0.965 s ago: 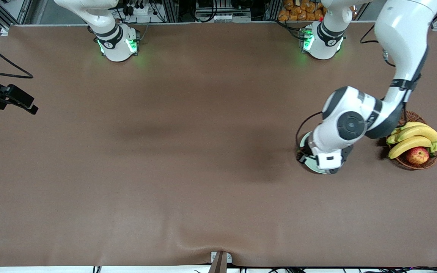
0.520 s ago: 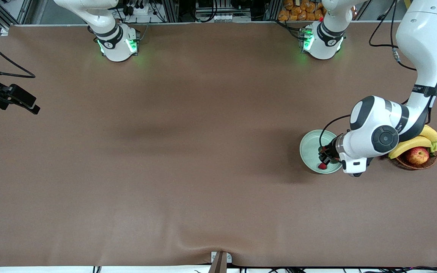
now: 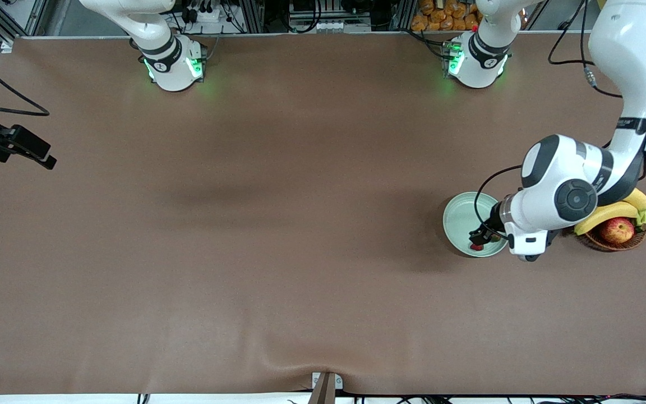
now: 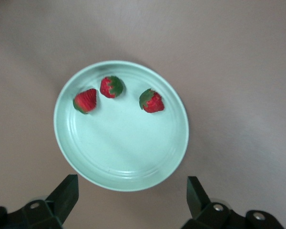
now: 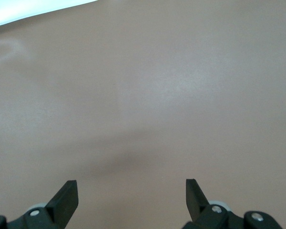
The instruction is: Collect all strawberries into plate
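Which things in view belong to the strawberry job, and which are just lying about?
Part of the job:
- three small red strawberries with green caps, all in the plate
- round pale mint-green plate
- left claw, open over the plate

Lying about:
- brown wicker basket beside the plate
- yellow bananas in it
- red-yellow apple in it

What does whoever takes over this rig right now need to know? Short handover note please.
Left gripper: open, empty, over the plate.
Right gripper: open, empty, over bare table; that arm waits.
Three strawberries lie in the plate, apart from one another.
The plate sits beside the fruit basket, toward the left arm's end.
Done: all three strawberries in.
Left: no berry seen elsewhere; retract the left arm.
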Robot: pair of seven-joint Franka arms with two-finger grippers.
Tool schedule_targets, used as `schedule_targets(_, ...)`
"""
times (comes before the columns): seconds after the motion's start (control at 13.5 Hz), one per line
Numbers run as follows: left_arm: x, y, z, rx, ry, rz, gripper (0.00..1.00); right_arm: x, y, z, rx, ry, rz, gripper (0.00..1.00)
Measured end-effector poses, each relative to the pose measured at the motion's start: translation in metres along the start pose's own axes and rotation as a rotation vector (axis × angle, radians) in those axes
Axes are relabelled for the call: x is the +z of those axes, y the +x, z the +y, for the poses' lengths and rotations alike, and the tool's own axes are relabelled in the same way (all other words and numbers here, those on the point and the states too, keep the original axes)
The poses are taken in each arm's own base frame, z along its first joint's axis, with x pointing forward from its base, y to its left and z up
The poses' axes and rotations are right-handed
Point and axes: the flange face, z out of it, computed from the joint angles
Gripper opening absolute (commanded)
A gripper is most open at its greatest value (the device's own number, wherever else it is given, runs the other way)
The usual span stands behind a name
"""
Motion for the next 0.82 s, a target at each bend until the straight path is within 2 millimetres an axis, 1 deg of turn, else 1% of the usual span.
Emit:
schedule_targets(0.22, -0.074, -0.006, -0.004, 0.112, -0.020, 0.024, 1.00, 0.000, 0.000, 0.000, 0.001, 0.000, -0.001, 1.00)
schedule_targets(0.37, -0.121, -0.003, -0.012, 0.196, -0.032, 0.034, 1.00, 0.000, 0.000, 0.000, 0.001, 0.000, -0.002, 1.00)
schedule_targets(0.52, -0.156, -0.001, -0.020, 0.261, -0.035, 0.054, 1.00, 0.000, 0.000, 0.002, 0.003, -0.001, -0.003, 1.00)
schedule_targets(0.67, -0.182, -0.002, -0.030, 0.302, -0.038, 0.084, 1.00, 0.001, 0.000, 0.003, 0.005, -0.001, -0.004, 1.00)
schedule_targets(0.82, -0.211, -0.004, -0.048, 0.327, -0.028, 0.115, 1.00, 0.001, 0.000, 0.003, 0.005, -0.001, -0.005, 1.00)
